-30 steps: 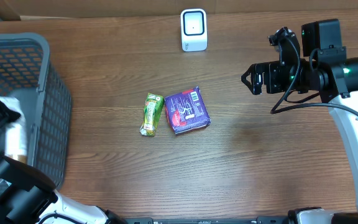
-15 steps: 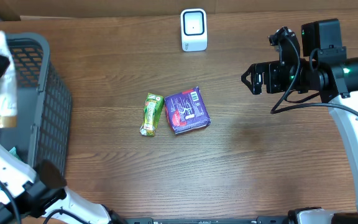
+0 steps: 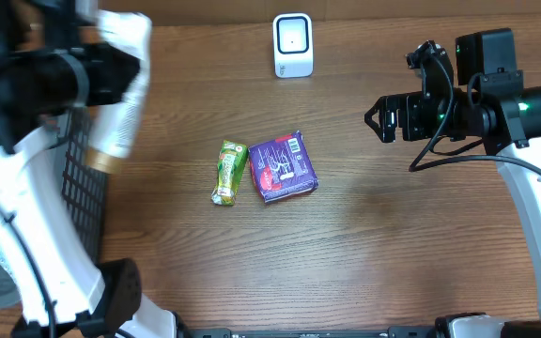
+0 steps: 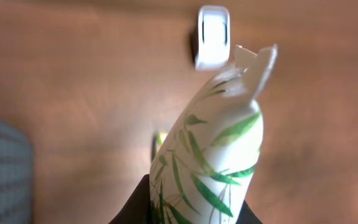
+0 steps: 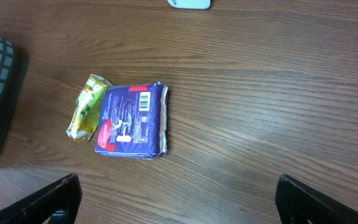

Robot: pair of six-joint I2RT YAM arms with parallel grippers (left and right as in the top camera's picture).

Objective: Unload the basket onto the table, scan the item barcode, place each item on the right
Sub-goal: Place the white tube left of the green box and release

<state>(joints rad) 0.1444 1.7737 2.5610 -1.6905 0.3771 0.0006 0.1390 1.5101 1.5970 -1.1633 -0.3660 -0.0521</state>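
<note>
The overhead camera looked straight down on the whole desk [image 3: 393, 263]. Both wrist cameras looked from nearer toward its far edge, sharing the scanner [image 3: 293, 45].

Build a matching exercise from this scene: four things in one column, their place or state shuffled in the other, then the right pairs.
Things:
1. leaf-print bottle
2. purple packet
3. white scanner
4. right gripper

Place or state:
A. standing at the far edge of the table
B. open, holding nothing
C. held up off the table
D. lying flat beside the green pouch

Pairs: 1-C, 2-D, 3-A, 4-B.
</note>
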